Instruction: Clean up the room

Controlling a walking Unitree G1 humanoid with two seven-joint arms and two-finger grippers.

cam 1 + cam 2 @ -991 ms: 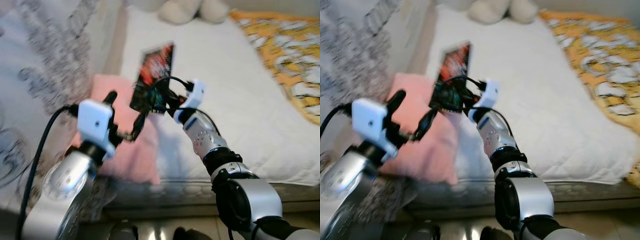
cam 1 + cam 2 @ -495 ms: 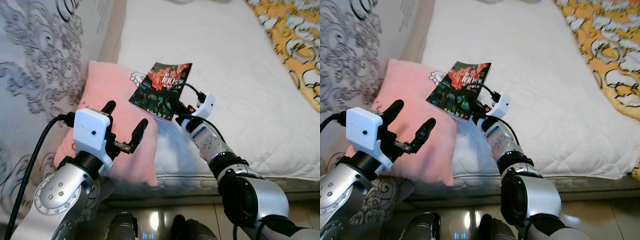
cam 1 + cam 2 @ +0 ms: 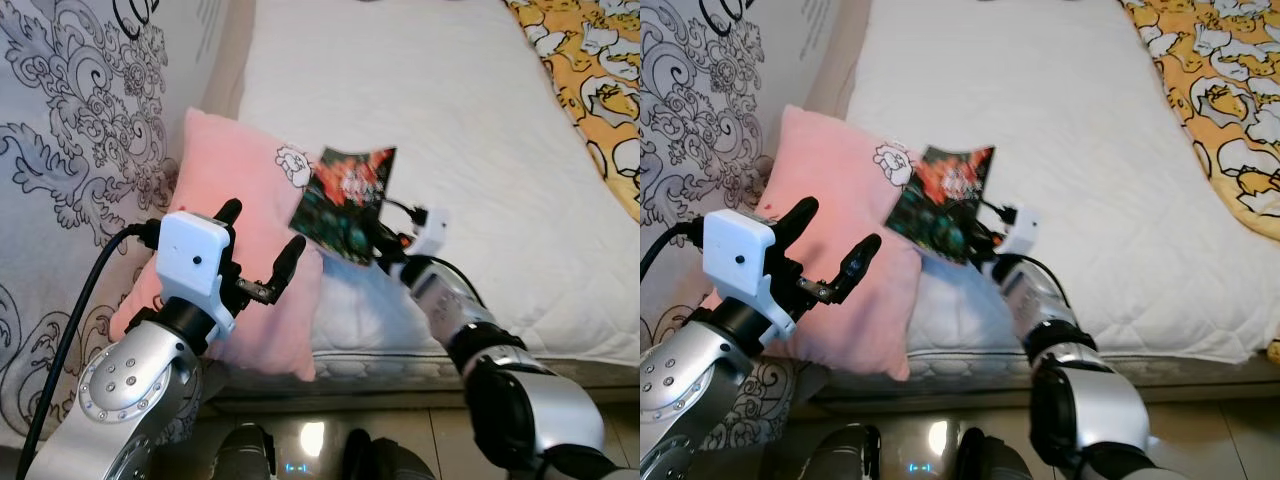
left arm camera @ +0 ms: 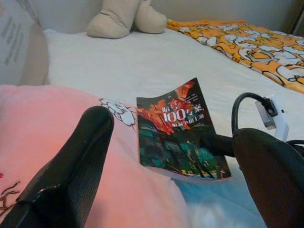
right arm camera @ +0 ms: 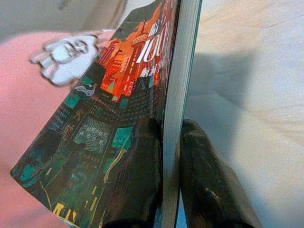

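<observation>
The right gripper (image 5: 170,161) clamps the book's (image 3: 346,203) right edge, its long axis running far-right, while the left gripper (image 3: 258,248), fingers apart, hovers over the pink pillow (image 3: 235,190).

Soft even daylight; head views slightly blurred.

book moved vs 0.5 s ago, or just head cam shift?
Yes. The book, clamped in the right gripper, has been lowered toward the white mattress. Against the pink pillow, its upper left side is now beside the pillow's cartoon patch.
</observation>
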